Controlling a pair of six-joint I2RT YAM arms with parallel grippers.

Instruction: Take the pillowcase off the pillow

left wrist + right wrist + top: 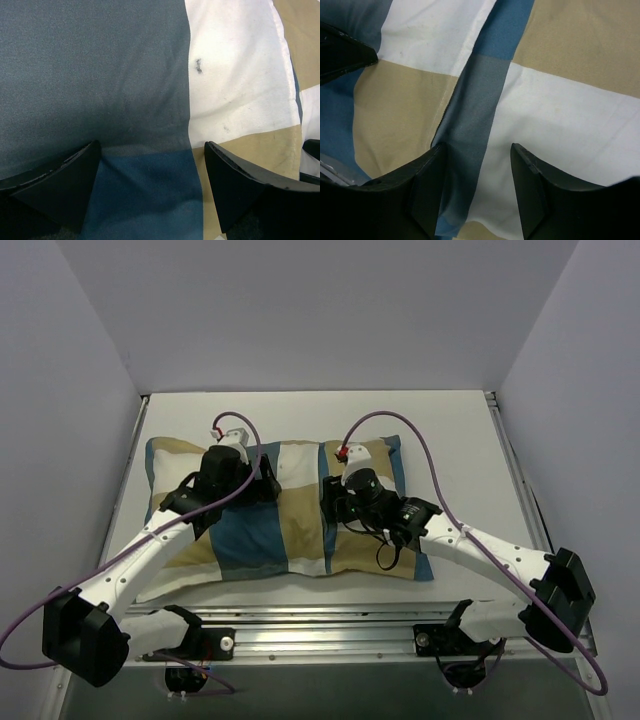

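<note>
The pillowcase (290, 535), in blue, tan and cream-white blocks, lies flat across the middle of the table and covers the pillow, which is hidden inside it. My left gripper (265, 485) is open with its tips down on the cloth; in the left wrist view it (152, 145) straddles a blue block of the pillowcase (100, 75). My right gripper (333, 502) is open just right of it; in the right wrist view it (477, 146) straddles a blue strip and a white block of the pillowcase (560, 120). Neither gripper holds cloth.
The white table (320, 410) shows behind the pillowcase, with white walls on three sides. A metal rail (320, 625) runs along the near edge between the arm bases. Purple cables loop over both arms.
</note>
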